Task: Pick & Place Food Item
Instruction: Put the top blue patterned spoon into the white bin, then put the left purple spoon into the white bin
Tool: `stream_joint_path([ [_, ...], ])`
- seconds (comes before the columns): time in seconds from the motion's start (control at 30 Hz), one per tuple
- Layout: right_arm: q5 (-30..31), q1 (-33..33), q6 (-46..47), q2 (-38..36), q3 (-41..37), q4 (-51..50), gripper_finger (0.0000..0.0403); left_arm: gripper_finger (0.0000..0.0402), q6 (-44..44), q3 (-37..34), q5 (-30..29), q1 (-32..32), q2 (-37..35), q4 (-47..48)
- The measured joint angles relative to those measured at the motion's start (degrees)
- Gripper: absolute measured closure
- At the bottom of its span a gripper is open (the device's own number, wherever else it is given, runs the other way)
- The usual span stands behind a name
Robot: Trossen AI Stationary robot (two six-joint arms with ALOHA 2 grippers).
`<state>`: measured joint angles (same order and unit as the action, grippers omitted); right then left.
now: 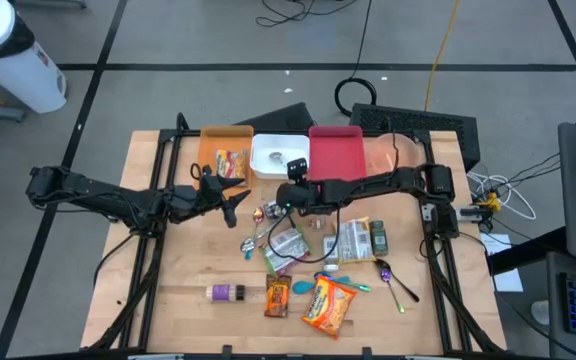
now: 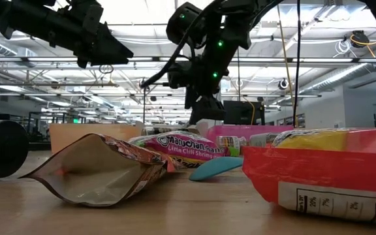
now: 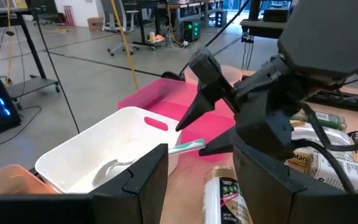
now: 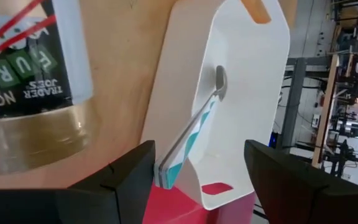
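Wooden tabletop [image 1: 168, 290] carries scattered food packets [image 1: 328, 305] below the white bin [image 1: 278, 155]. Right claw [image 1: 295, 172], spread and empty, hovers at that bin's edge; left claw [image 1: 238, 198], spread, waits beside. Risk: descending here snags the bin rim or the spoon [image 4: 194, 127].

Three bins stand side by side at the bench's [image 1: 168, 300] far edge. The left fingers [image 1: 236, 196] hang just before the leftmost bin [image 1: 210, 143], which holds a packet [image 1: 231, 163]. The right fingers [image 1: 295, 172] hang over the middle bin [image 1: 268, 150], where a spoon [image 4: 194, 127] lies. Packets, jars and spoons lie scattered nearer than both.
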<state>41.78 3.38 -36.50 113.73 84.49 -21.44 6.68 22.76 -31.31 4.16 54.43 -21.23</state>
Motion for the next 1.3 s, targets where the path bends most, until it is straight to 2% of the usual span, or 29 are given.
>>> stream_joint_path([
  [0.2, -0.3, 0.4, 0.9, 0.0, 0.0, -1.0, 0.0161, 0.0215, 0.0, 0.0, 0.0, 0.0, 0.0, 0.0],
  [0.37, -4.8, 0.1, 3.1, 0.0, 0.0, -1.0, 0.0161, 0.0215, 0.0, 0.0, 0.0, 0.0, 0.0, 0.0],
  [0.73, -4.2, -2.8, 2.6, -1.4, 0.0, -2.2, 0.0161, 0.0215, 0.0, 0.0, 0.0, 0.0, 0.0, 0.0],
  [1.0, -5.6, -5.7, 4.4, -9.9, 0.0, -2.1, 0.0161, 0.0215, 0.0, 0.0, 0.5, 0.0, -0.1, 0.0],
  [1.17, -16.2, -4.5, 10.1, -18.8, -1.4, -3.4, 0.0161, 0.0215, -1.0, 0.0, 2.9, 1.1, -2.8, 0.1],
  [1.3, -19.4, -3.2, 13.9, -27.3, -7.3, -1.6, 0.0161, 0.0215, -3.2, 0.0, 2.9, 4.1, -6.5, 0.0],
])
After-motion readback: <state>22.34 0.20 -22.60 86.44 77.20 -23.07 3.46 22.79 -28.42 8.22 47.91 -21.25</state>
